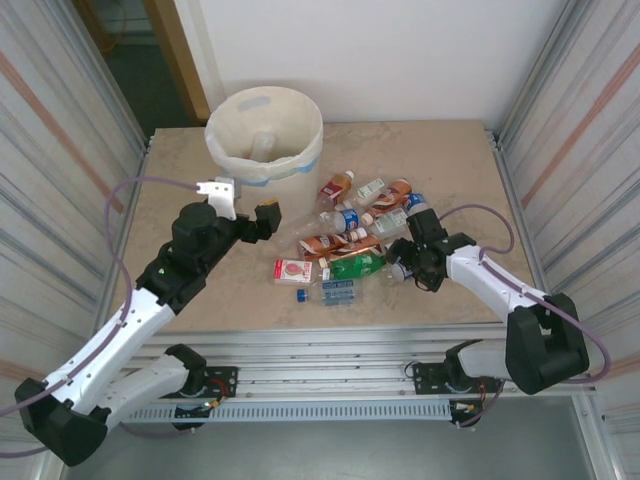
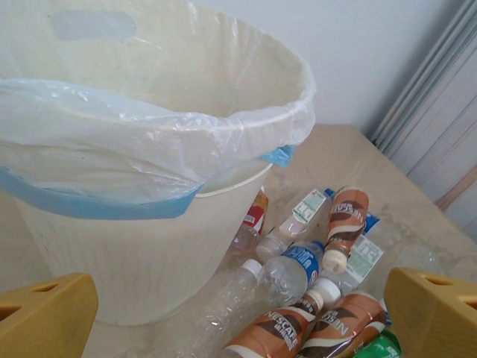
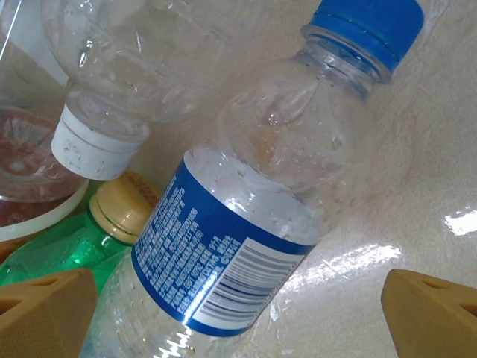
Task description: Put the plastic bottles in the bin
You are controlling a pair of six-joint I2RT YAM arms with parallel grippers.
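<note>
Barely started, by my reckoning. My left hand (image 1: 243,203) hovered just beside the bin (image 1: 300,112), fingers apart and holding nothing. Inside the bin I could make out what looked like one pale bottle (image 1: 262,143); whether more lay under it I could not tell. Nearly all the plastic bottles (image 1: 350,240) lay heaped on the desk (image 1: 440,160), to the bin's right. My right hand (image 1: 408,265) hung over that heap, fingers spread, with a clear blue-labelled bottle (image 3: 223,246) below them, not gripped.
</note>
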